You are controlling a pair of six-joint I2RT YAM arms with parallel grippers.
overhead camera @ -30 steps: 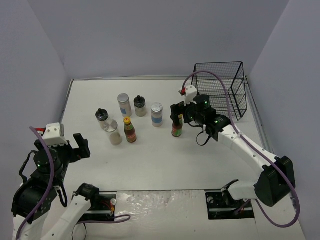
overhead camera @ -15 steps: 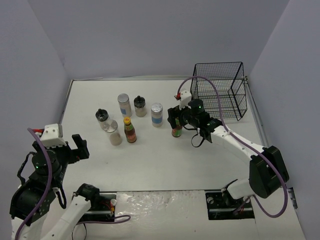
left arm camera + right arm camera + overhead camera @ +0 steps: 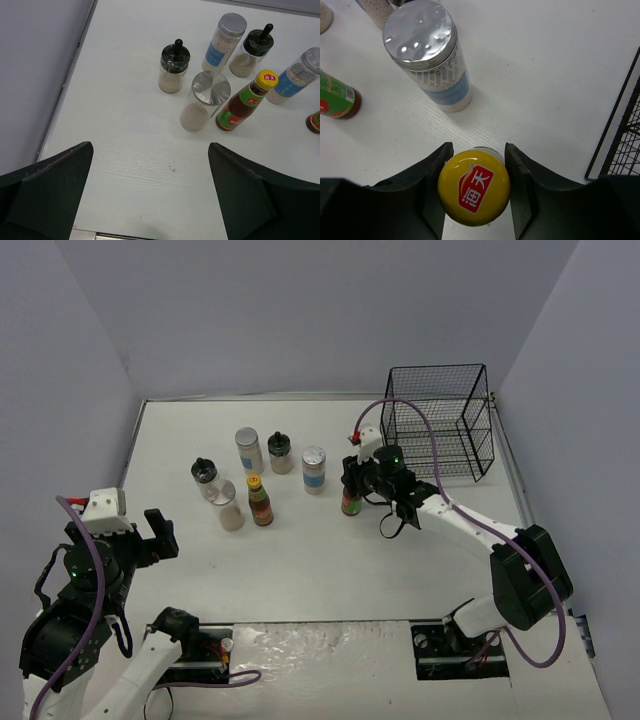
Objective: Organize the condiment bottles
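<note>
My right gripper [image 3: 352, 486] [image 3: 476, 152] is shut on the neck of a dark sauce bottle with a yellow cap [image 3: 351, 504] [image 3: 474, 187], which stands upright on the table right of the group. The other condiment bottles stand to its left. They are a second sauce bottle [image 3: 260, 500] [image 3: 245, 100], three pale silver-lidded jars [image 3: 249, 450] [image 3: 314, 469] [image 3: 231, 512] and two black-capped shakers [image 3: 280, 452] [image 3: 205, 478]. My left gripper [image 3: 158, 532] [image 3: 150, 200] hangs open over bare table near the front left, well short of the bottles.
A black wire basket [image 3: 440, 420] [image 3: 620, 125] stands at the back right, close behind the held bottle. The nearest jar [image 3: 430, 60] is a short way to the held bottle's left. The table's left edge [image 3: 75, 60] runs beside the left arm.
The right gripper slid a little left onto the sauce bottle and closed its fingers on the neck. The left arm stayed nearly still.
</note>
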